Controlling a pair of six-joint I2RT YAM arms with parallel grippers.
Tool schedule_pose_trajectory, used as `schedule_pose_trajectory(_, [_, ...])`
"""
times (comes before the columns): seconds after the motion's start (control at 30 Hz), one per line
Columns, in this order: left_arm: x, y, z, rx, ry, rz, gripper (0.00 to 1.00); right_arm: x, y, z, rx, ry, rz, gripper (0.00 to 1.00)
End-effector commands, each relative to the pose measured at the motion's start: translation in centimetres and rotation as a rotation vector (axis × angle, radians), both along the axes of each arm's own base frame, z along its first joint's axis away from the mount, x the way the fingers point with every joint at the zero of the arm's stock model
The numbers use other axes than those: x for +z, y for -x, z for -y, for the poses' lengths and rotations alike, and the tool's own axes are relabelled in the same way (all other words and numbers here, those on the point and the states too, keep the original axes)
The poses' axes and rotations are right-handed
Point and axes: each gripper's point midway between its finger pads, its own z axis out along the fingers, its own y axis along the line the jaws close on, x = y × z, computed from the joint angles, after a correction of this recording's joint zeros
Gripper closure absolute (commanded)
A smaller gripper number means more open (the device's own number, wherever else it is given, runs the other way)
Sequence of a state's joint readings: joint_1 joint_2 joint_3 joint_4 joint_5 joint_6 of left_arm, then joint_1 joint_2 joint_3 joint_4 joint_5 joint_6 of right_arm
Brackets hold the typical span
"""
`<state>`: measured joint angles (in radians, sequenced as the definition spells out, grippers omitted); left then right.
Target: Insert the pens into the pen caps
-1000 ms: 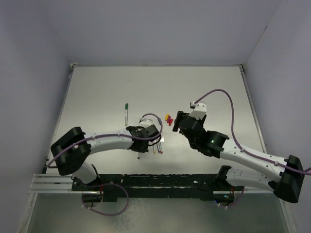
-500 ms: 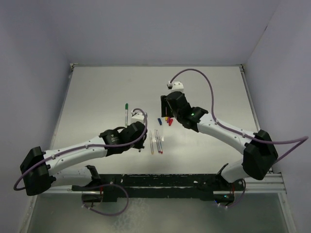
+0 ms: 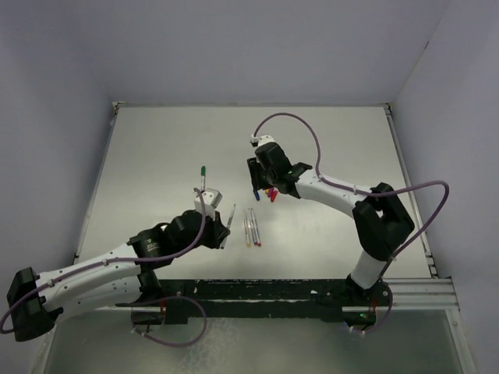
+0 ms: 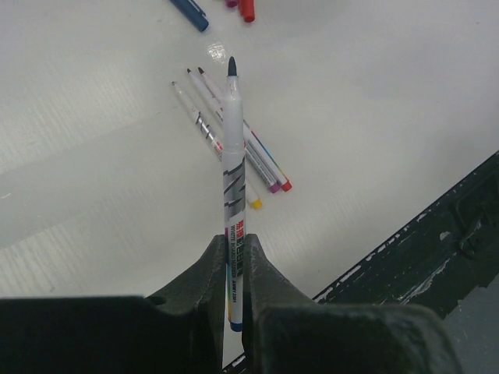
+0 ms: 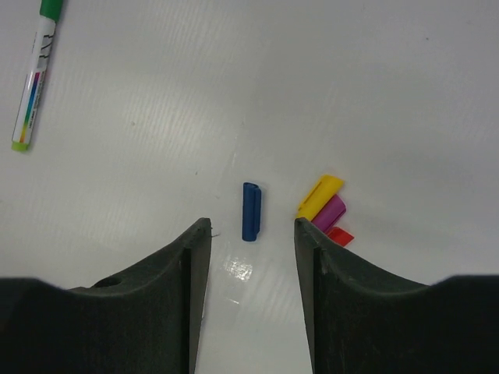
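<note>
While 1 pen [image 4: 232,156] is clamped in the left gripper [image 4: 232,249], the blue cap [image 5: 250,210] is seen ungripped.
Jaws of the right gripper [image 5: 252,227] are set part open, cap below them.

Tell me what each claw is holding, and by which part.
Left claw grips the blue pen by its rear end, tip pointing outward. Right claw holds nothing; its jaws stand open over the blue cap.

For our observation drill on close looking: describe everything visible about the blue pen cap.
The blue pen cap is a stubby tube of smooth plastic. It lies flat on the white table, on no pen, apart from the yellow cap. The open right gripper is above it, without touching.
</note>
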<state>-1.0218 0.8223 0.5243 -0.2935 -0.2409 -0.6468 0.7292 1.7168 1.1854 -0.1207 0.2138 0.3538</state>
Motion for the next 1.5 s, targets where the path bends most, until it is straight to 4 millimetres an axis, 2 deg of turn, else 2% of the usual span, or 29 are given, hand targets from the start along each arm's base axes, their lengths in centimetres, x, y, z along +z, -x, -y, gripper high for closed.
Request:
schedule_pose_trajectory(0.0, [2.3,0.2,1.0,-0.066,0.096,0.083,1.00,1.2,-1.2,-1.8,0.076,-0.089,0.016,0.51])
schedule_pose_trajectory(0.43, [2.3,1.3,2.3,-0.161,0.147,0.084,1.00,-3.8,-1.9,-2.0,0.089,-0.018,-0.062,0.58])
schedule_pose_trajectory(0.5, [2.4,1.4,2.2,-0.164,0.152,0.087,1.00,-4.4,-1.9,-1.9,0.085,-0.007,-0.070,0.62])
schedule_pose_trajectory(0.77, [2.4,1.4,2.2,-0.156,0.160,0.085,1.00,-5.9,-2.0,-1.9,0.082,0.024,-0.102,0.65])
schedule_pose_trajectory(0.93, [2.3,1.2,2.0,-0.136,0.158,0.081,1.00,-6.9,-1.6,-0.7,0.054,0.077,-0.127,0.75])
schedule_pose_trajectory(1.13, [2.1,1.0,1.7,-0.116,0.152,0.081,1.00,-8.2,-0.4,-0.2,0.057,0.092,-0.170,0.76])
schedule_pose_trajectory(1.47, [2.4,0.8,1.4,-0.101,0.153,0.092,1.00,-9.3,1.5,0.1,0.055,0.111,-0.204,0.70])
